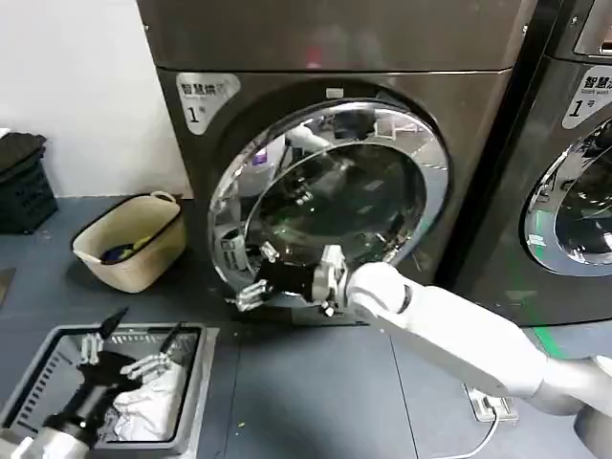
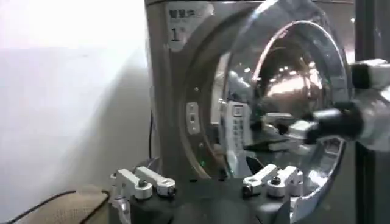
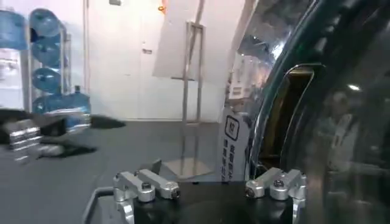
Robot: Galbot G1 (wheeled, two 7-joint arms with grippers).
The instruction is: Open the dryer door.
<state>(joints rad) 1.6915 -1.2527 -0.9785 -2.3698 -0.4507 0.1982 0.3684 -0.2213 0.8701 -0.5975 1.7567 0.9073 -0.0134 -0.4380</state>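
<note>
a: where's the door at?

b: the large round dryer door with the wide shiny chrome rim and dark glass porthole [image 1: 335, 196] hangs on the front of the dark grey machine marked "1" [image 1: 316, 38]. its left edge stands a little off the front panel, so it's ajar; the left wrist view shows the gap between the chrome rim and the machine's face.

a: and the arms?

b: the right gripper [image 1: 251, 292] is stretched out on its white arm to the lower left edge of the door, fingers parted and close against the rim. i can't tell whether they actually press on it, and nothing is clamped between them. the left gripper [image 1: 134, 335] hovers low over the grey rectangular plastic crate [image 1: 29, 382] on the floor, its black-tipped fingers spread wide, holding nothing.

a: what's in the containers?

b: the crate holds a crumpled white cloth [image 1: 148, 406] just under the left gripper. farther back, beside the machine's left side, sits a cream round laundry basket with a handle [image 1: 129, 241], with something dark blue and a bit of yellow inside (too small to say what). a black slatted crate [image 1: 21, 182] stands by the wall at far left.

a: anything else?

b: a second dark machine with a similar chrome-rimmed round door [image 1: 569, 210] stands to the right, door shut.
</note>
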